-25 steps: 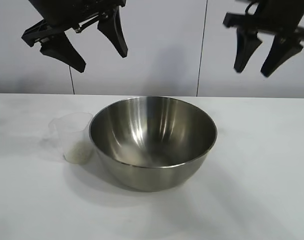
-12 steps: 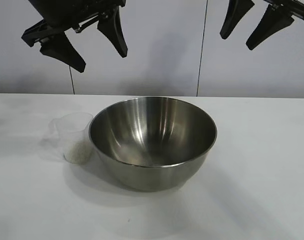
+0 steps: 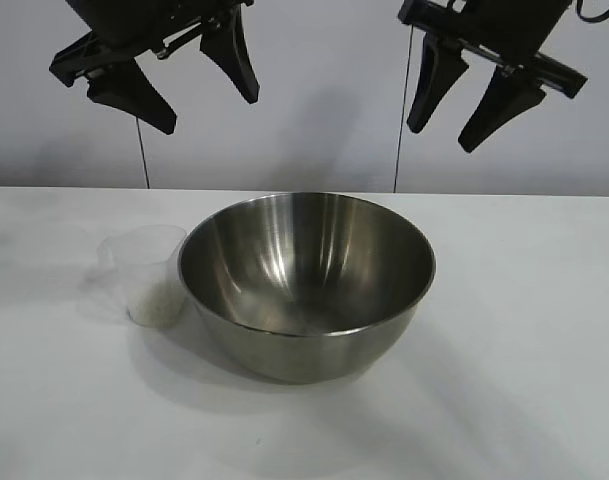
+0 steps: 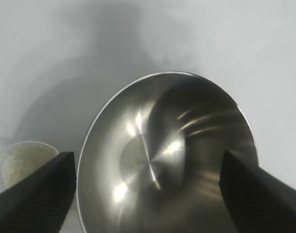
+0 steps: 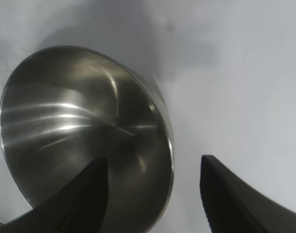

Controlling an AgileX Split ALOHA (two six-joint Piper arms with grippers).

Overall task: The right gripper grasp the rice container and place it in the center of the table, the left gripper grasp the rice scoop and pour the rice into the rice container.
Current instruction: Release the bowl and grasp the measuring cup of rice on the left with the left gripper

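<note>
- the rice container [image 3: 306, 285] is a big round bowl of shiny steel, and it stands upright near the middle of the table [image 3: 524, 360].
- its inside is smooth and mirror-like, with bright streaks of light on the wall and a dull round patch at the bottom; i see no grains inside it.
- its rim is thin and bright, and the outside wall curves down to a small base with a soft shadow around it.
- the rice scoop [image 3: 144, 272] is a small frosted plastic cup, much smaller than the bowl, and it stands upright just beside the bowl's left side; whether they touch, i cannot tell.
- the rice [image 3: 154, 305] lies as a low pale heap in the bottom of this cup.
- my left gripper [image 3: 189, 85] hangs high above the table, over the cup and the left part of the bowl; its fingers are wide apart and hold nothing.
- my right gripper [image 3: 454, 115] hangs high over the right part of the bowl, its fingers pointing down, apart and empty.
- in my right wrist view the bowl's rim [image 5: 168, 141] lies between my two fingers, well below them.
</note>
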